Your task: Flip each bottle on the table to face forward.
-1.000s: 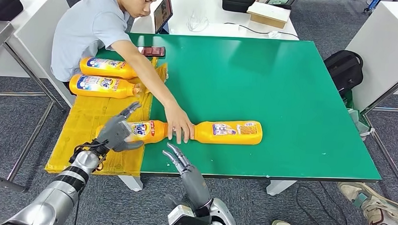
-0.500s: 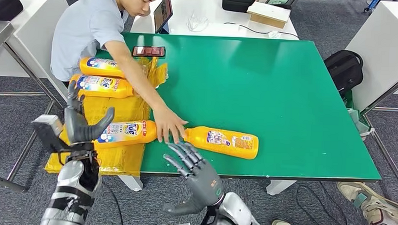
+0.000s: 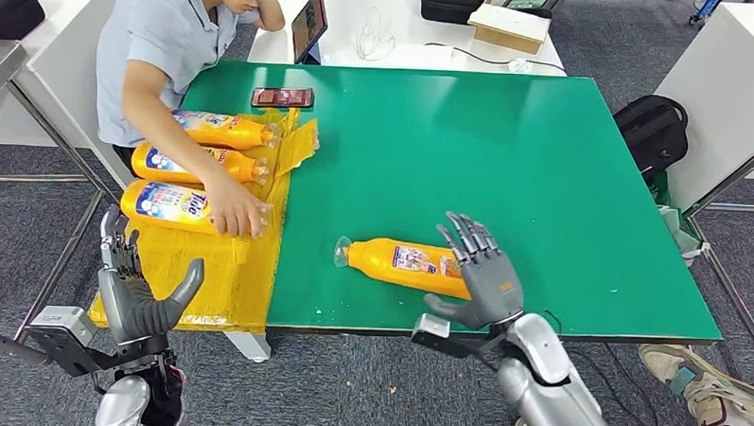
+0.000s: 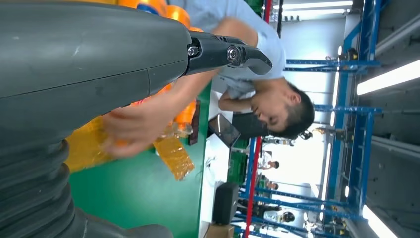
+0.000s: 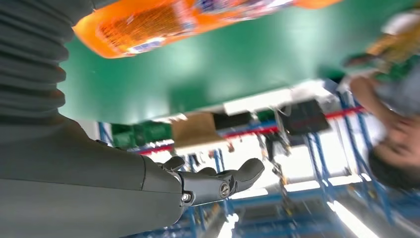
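Note:
An orange bottle point(image 3: 400, 263) lies on its side on the green table point(image 3: 508, 151), cap to the left, its printed label up; it shows as an orange bottle point(image 5: 198, 17) in the right wrist view. My right hand point(image 3: 480, 273) is at its base end, fingers spread and raised, holding nothing; my right hand point(image 5: 148, 191) is apart from the bottle. My left hand point(image 3: 141, 295) hangs open off the table's front left corner, also my left hand point(image 4: 99, 64). Three more orange bottles point(image 3: 179, 206), point(image 3: 193, 162), point(image 3: 227, 129) lie on a yellow sheet point(image 3: 229, 265). A person's hand point(image 3: 233, 211) rests on the nearest one.
A person point(image 3: 152, 44) sits at the table's far left corner. A phone point(image 3: 282, 97) lies at the table's back left, with a tablet point(image 3: 309, 23) behind it. A black bag point(image 3: 653, 128) stands on the floor to the right.
My left hand moved away from the bottle and rose near the table corner. The person pulled that bottle onto the yellow sheet. My right hand moved right to the remaining bottle's base.

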